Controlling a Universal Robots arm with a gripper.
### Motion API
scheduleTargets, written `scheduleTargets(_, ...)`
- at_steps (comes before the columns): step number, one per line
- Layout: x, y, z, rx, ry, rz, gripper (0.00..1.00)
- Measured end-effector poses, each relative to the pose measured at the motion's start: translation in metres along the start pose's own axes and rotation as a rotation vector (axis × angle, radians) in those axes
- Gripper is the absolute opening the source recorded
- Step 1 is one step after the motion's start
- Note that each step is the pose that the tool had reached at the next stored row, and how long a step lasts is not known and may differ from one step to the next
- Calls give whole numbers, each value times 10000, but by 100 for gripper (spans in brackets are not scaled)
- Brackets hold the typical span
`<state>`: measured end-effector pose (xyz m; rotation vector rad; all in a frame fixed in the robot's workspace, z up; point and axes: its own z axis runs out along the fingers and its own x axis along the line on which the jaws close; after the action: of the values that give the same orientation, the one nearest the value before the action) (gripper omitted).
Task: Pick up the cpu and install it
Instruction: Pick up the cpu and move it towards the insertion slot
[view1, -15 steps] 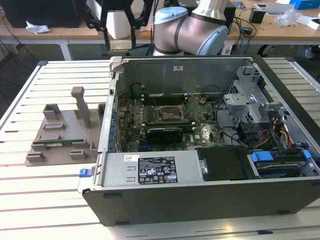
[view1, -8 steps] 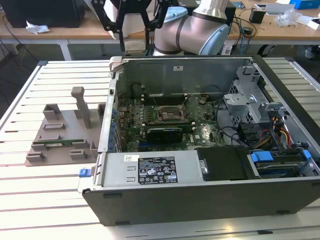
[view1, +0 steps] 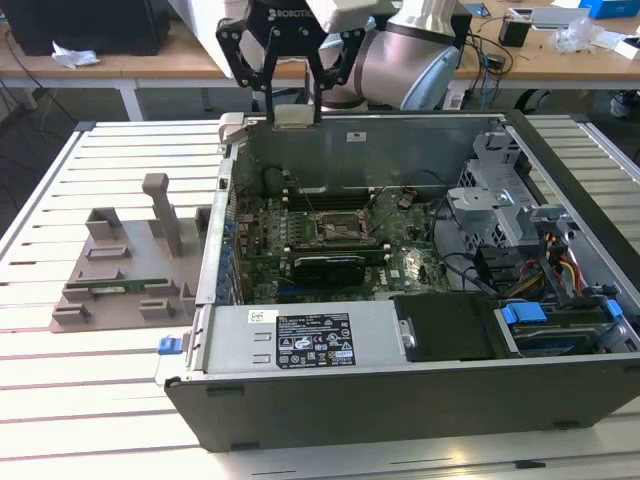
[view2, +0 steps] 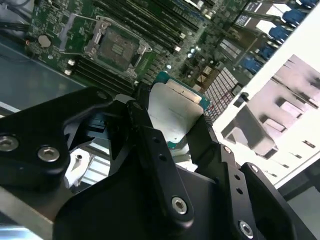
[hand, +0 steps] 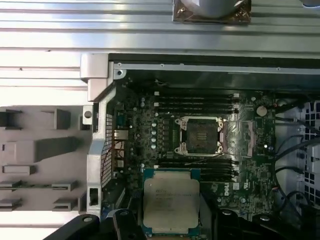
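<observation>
The cpu (view1: 295, 115) (view2: 175, 112) (hand: 171, 202), a small flat square chip with a silvery top and a green rim, hangs between my black fingers (view2: 150, 135). My gripper (view1: 294, 110) (view2: 175, 127) (hand: 170, 222) is shut on it, up above the back wall of the open computer case (view1: 400, 400). Below lies the green motherboard with its silvery socket frame (view1: 335, 228) (view2: 116, 46) (hand: 200, 135), open and with nothing in it. In the first wrist view the chip sits a little short of the socket, over the memory slots.
A grey fixture (view1: 120, 270) with slots and a green memory stick (view1: 115, 290) lies on the white slatted table (view1: 60, 400) at the exterior view's left. Inside the case are a power supply (view1: 320, 340), a drive cage (view1: 490, 190) and loose cables (view1: 560, 270).
</observation>
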<state>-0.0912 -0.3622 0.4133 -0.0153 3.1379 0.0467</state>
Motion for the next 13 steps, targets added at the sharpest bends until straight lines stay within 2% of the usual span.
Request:
scheduleTargets(9,-455,17,334,-2,17,32,54)
scheduleTargets(13,-561,19,426,2,31,32,54)
